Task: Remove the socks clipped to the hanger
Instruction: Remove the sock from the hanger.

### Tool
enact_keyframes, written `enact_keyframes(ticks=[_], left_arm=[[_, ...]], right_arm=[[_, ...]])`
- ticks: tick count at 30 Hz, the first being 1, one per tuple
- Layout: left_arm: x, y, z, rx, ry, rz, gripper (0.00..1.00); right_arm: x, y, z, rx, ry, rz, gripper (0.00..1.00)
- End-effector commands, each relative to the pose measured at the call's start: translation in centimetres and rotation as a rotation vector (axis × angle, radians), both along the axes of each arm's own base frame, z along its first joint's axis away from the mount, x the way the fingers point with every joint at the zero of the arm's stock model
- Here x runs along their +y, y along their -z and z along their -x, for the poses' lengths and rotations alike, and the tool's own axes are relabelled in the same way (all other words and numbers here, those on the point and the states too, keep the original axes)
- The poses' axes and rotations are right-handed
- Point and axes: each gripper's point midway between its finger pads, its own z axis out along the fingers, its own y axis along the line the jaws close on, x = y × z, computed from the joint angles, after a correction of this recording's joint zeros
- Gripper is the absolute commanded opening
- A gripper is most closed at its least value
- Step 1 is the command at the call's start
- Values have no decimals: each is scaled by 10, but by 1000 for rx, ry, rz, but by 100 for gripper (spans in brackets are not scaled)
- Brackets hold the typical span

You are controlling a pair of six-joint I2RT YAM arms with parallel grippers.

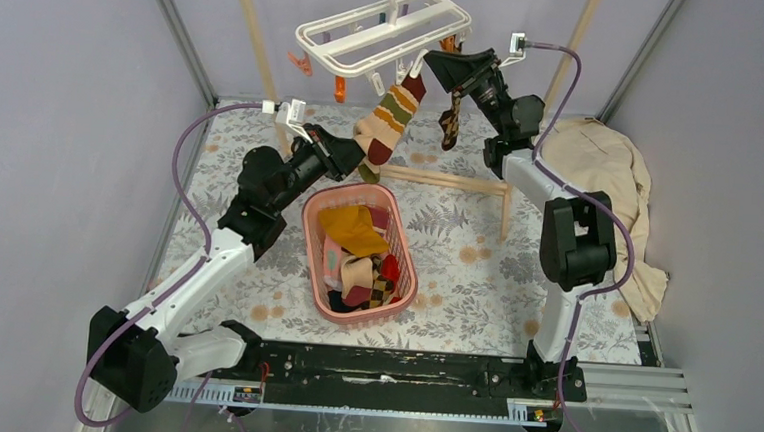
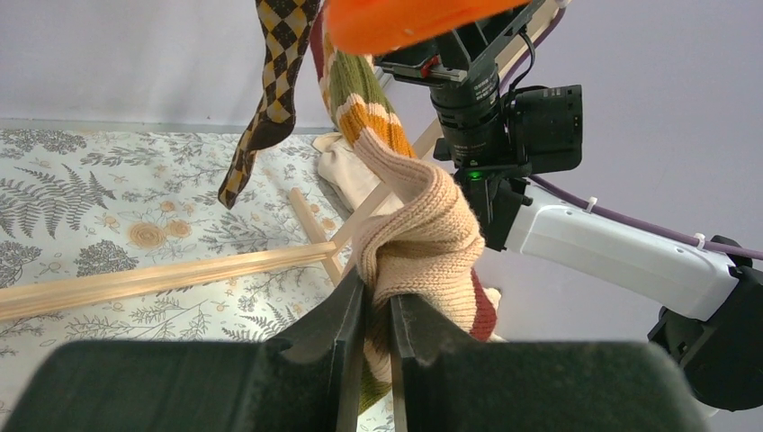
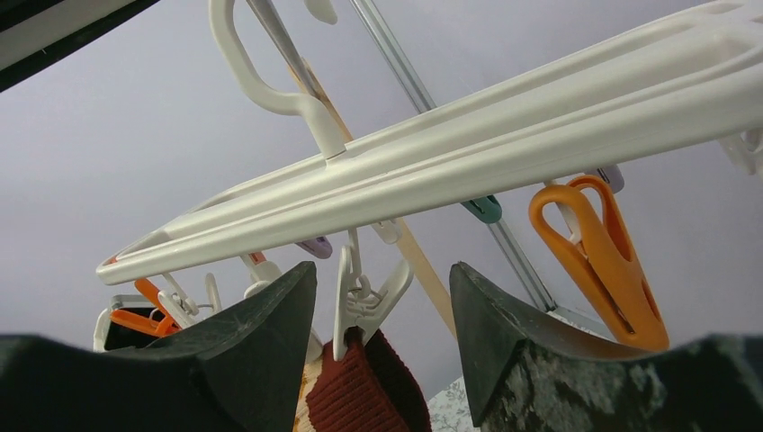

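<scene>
Left gripper: below the hanger, fingers clamped on the striped sock at its foot.
Basket: below the hanger, holding loose socks.
Striped sock: cuff held in a white clip under the hanger.
Argyle sock: hanging under the hanger.
Right gripper: just under the hanger, fingers apart astride that clip.

Left arm and right arm — white links, black joint housings, a purple cable along each. The right pincer has dark wedge-shaped fingers — a green light on its wrist.
</scene>
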Motion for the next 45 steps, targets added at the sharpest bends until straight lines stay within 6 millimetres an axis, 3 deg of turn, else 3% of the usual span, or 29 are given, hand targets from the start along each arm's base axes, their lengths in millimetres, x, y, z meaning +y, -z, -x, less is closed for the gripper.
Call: enact_keyframes(ticks=[1,26,33,37,40,43,45], left_arm=[[-1,4,0,5,16,2,19],[-3,3,3,-2,31,6,19],[-2,2,5,-4,32,7,19],[-2,2,5,-4,30,8,19],[-1,0,6,-6,29,10,19],[-1,-1,8,-9,30,12,19],[0,-4,10,-12,34,17,19]], right_arm=[[0,-30,7,-73,-8,-46,62],[26,-23,11,-60,-28,-16,56],[27,-27,12,-67,-28,-19,44],[27,-29,14,-72,-29,-19,22],[27,-30,15,-71,-31,-20,13],[27,-31,15,-71,-32,-20,11],[27,-31,16,-69,-35,-20,24]])
